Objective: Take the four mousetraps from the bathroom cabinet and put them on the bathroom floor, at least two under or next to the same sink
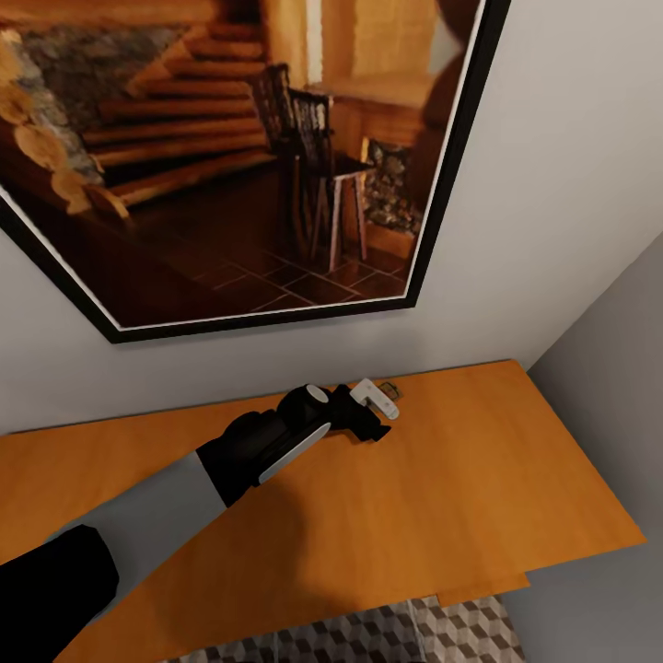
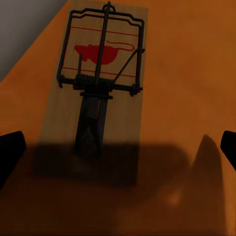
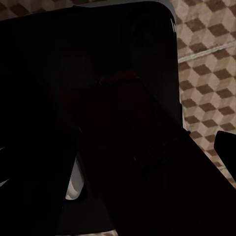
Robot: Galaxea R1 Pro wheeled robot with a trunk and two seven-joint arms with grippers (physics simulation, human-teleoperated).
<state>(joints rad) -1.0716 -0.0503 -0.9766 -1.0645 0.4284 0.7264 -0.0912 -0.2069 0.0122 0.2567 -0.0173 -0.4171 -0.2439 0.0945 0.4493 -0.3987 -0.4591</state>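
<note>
One mousetrap [image 1: 390, 389] lies flat on the orange-brown cabinet top [image 1: 479, 479], close to the back wall. The left wrist view shows the mousetrap [image 2: 98, 88] up close: a pale wooden board with a red mouse print and dark wire parts. My left gripper [image 1: 381, 406] reaches over the cabinet [image 2: 196, 73] and stands just short of the trap. The left gripper [image 2: 120, 147] is open, its dark fingertips [image 2: 11, 147] wide apart with nothing between them. In the right wrist view the right gripper [image 3: 118, 152] holds a mousetrap beside my dark body, above the cube-patterned bathroom floor [image 3: 206, 73].
A large framed picture [image 1: 230, 157] hangs on the wall above the cabinet. A grey side wall [image 1: 608, 350] closes the corner at the right. Patterned floor tiles [image 1: 414, 635] show below the cabinet's front edge.
</note>
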